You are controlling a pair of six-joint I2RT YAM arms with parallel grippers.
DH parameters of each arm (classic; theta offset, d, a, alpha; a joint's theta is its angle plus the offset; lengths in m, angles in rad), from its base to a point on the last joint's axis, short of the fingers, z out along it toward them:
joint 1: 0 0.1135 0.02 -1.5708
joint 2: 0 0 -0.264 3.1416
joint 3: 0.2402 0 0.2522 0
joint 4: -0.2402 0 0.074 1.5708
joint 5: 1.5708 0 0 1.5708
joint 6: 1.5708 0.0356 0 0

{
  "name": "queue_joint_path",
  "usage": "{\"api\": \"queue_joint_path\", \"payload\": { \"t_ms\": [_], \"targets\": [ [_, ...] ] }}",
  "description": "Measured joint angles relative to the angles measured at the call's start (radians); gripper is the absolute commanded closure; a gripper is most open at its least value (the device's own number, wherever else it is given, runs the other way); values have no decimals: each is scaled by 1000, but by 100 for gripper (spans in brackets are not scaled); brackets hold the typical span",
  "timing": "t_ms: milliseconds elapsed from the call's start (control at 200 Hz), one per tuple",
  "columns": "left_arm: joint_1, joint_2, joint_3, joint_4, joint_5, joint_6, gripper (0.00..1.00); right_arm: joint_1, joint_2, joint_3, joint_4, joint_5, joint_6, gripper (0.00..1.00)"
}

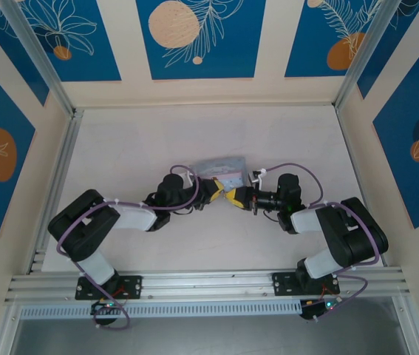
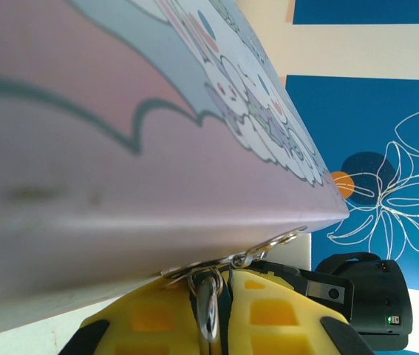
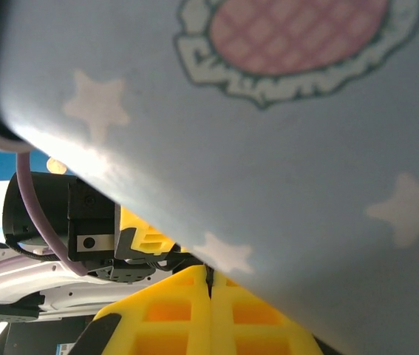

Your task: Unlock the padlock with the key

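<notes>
From above: two arms, and one flat rectangular pale-blue tin [image 1: 224,168] mid-bench [image 1: 120,148]. The yellow-tipped left pincer [image 1: 213,194] and right pincer [image 1: 233,198] meet at its near edge.

Left wrist: two waffled yellow pads [image 2: 150,318] pinch one silvery metal loop [image 2: 209,307] under the tin's thin hasp [image 2: 272,244]. Whether that loop is the padlock, I cannot tell.

Right wrist: the right pincer is pressed together beneath the glossy star-printed tin, with one thin dark sliver [image 3: 209,277] at the seam.

Above the table [image 1: 135,140], the tin box [image 1: 222,167] is held up just behind the left gripper [image 1: 215,194] (right gripper [image 1: 236,197] beside it).
</notes>
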Motion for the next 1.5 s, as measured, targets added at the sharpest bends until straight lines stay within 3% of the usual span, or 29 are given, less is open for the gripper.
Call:
{"api": "queue_joint_path", "payload": {
  "t_ms": [920,1500],
  "targets": [
    [0,0,0,-1,-1,3,100,-5,-87,-31,-63,3,-13,100],
    [0,0,0,-1,-1,3,100,19,-47,-2,-66,6,-12,100]
  ]
}}
